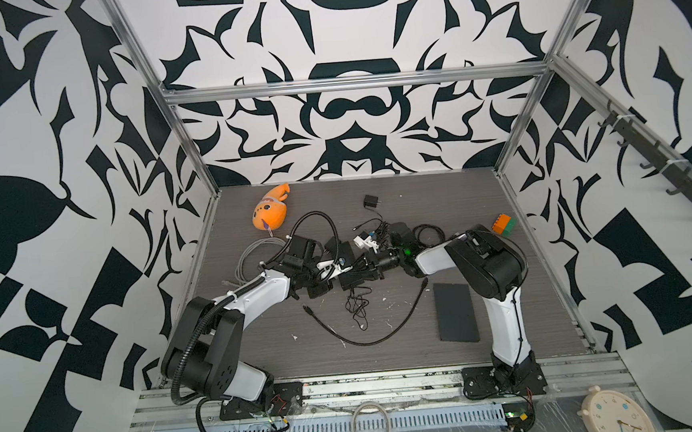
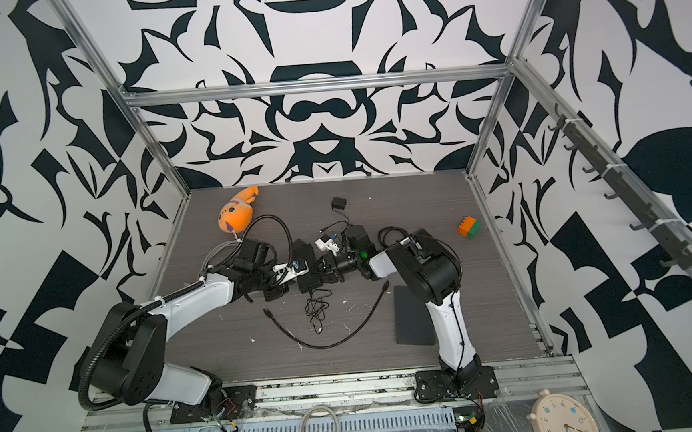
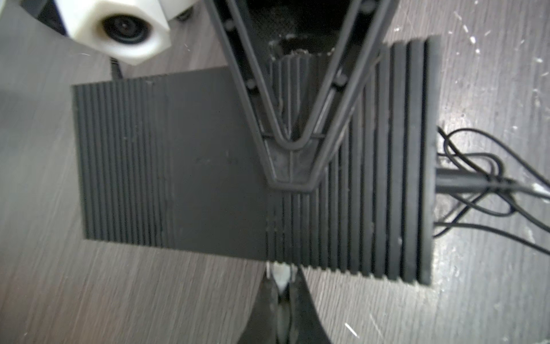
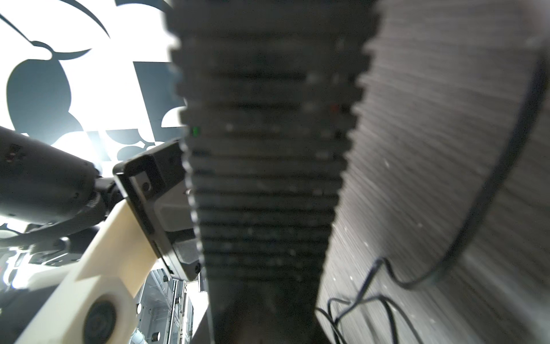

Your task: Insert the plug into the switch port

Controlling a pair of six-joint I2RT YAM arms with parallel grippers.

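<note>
Right at the tips of the left gripper (image 3: 279, 290), which are pressed together on a small pale plug (image 3: 279, 274), sits the long edge of the ribbed black switch (image 3: 178, 178), plug and edge touching as far as I can see. Opposite it, the right gripper (image 3: 293, 175) reaches in from the far side and is clamped on the switch, one finger flat on its top. Thin black wires (image 3: 482, 190) trail from the switch's short end, off to one side of both grippers.
</note>
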